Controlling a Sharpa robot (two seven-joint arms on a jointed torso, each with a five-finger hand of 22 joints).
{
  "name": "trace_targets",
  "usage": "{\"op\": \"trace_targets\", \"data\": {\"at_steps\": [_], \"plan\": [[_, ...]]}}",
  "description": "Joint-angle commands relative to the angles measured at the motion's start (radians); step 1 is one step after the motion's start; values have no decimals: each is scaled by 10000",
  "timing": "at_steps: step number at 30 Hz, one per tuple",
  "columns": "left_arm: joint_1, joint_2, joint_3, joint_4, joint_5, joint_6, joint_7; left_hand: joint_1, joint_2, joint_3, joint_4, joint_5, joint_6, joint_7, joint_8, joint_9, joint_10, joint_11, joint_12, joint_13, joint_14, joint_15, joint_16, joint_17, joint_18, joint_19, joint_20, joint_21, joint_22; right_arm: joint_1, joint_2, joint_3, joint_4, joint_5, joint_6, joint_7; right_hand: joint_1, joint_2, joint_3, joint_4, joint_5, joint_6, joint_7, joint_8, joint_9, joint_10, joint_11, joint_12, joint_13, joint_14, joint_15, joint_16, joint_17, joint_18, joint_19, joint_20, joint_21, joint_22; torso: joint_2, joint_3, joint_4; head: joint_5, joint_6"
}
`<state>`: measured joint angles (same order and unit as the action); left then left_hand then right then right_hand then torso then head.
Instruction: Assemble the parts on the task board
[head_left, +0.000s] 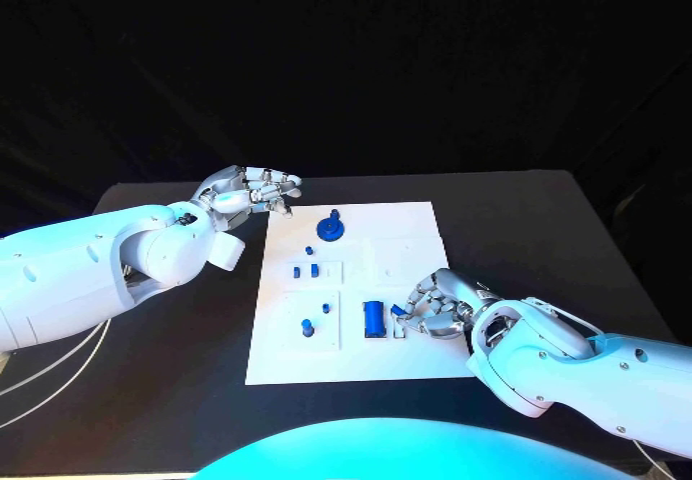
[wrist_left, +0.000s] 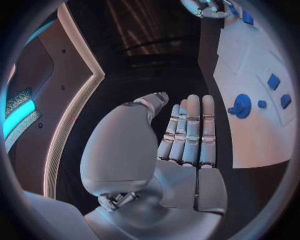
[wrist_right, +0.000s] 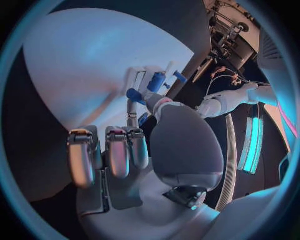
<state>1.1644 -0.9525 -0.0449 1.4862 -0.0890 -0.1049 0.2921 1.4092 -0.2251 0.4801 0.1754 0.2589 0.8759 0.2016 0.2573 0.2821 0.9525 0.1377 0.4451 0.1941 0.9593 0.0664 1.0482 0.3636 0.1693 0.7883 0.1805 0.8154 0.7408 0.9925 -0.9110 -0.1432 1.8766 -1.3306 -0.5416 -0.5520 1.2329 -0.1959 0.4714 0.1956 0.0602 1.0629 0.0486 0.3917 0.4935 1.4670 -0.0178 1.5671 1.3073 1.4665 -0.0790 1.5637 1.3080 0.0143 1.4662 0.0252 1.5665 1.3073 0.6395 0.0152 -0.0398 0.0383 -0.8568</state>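
The white task board (head_left: 411, 235) lies in the middle of the table. A round blue part with a peg (head_left: 332, 230) stands at its far end, also seen as the round part (wrist_left: 240, 106). Small blue parts (head_left: 304, 270) sit in the board's left recesses, and a long blue part (head_left: 374, 318) lies near the front. My right hand (head_left: 440, 305) hovers at the board's right edge beside that long part. Thumb and forefinger pinch a small blue part (wrist_right: 134, 95), with the other fingers curled in. My left hand (head_left: 253, 190) hovers off the board's far left corner, fingers straight and empty.
Black table (head_left: 173, 370) surrounds the board on all sides. My left forearm (head_left: 87, 270) lies along the table's left side, my right forearm (head_left: 577, 365) across its front right corner.
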Motion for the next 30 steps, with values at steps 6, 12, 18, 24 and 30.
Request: {"op": "trace_targets", "data": {"at_steps": [6,12,18,24,30], "plan": [[4,21,6,21,47,163,72,15,121,23,66,34,-99,-9,70,-16,-56,-17,54,-12,12,52,-57,13,124,53,6,-76,-21,-83,296,-6,-287,444,413,-219,-457,-32,-228,205,-22,-4,77,9,36,1038,-2,37,2635,1016,-19,11,2506,-143,1046,-6,43,2635,3,3,-7,-2,-31],[4,17,6,25,47,172,61,14,133,27,73,35,-99,-8,72,-16,-56,-16,57,-13,12,52,-57,13,124,54,6,-78,-22,-120,380,-11,-350,323,784,-369,-758,-4,-390,377,-21,-21,94,11,54,1038,14,37,2635,1011,-3,-2,2480,-143,1046,8,43,2635,-4,3,-9,-8,-46],[4,9,6,24,47,178,50,10,146,28,85,36,-100,-7,74,-17,-60,-14,59,-14,11,54,-57,13,124,57,7,-82,-24,-134,390,-13,-354,183,999,-484,-905,-2,-492,466,-21,-10,95,24,70,1038,17,37,2635,1015,-1,7,2499,-143,1046,14,43,2635,-3,3,-15,-23,-69],[4,1,6,24,47,193,34,10,146,28,85,36,-100,-7,74,-17,-60,-14,59,-14,11,54,-57,13,124,57,7,-82,-24,-144,379,-15,-316,104,1133,-534,-951,19,-519,500,-18,9,87,37,78,1038,13,37,2635,1019,-1,16,2517,-143,1046,15,43,2635,3,4,-9,-48,-84],[4,-5,6,23,47,198,24,10,146,28,85,36,-100,-7,74,-17,-60,-14,59,-14,11,54,-57,13,124,57,7,-82,-24,-157,368,-17,-264,98,1174,-527,-926,65,-510,490,-12,41,63,60,91,1038,-3,37,2635,1017,-9,13,2511,-143,1046,14,43,2635,0,4,-16,-49,-91]]}}
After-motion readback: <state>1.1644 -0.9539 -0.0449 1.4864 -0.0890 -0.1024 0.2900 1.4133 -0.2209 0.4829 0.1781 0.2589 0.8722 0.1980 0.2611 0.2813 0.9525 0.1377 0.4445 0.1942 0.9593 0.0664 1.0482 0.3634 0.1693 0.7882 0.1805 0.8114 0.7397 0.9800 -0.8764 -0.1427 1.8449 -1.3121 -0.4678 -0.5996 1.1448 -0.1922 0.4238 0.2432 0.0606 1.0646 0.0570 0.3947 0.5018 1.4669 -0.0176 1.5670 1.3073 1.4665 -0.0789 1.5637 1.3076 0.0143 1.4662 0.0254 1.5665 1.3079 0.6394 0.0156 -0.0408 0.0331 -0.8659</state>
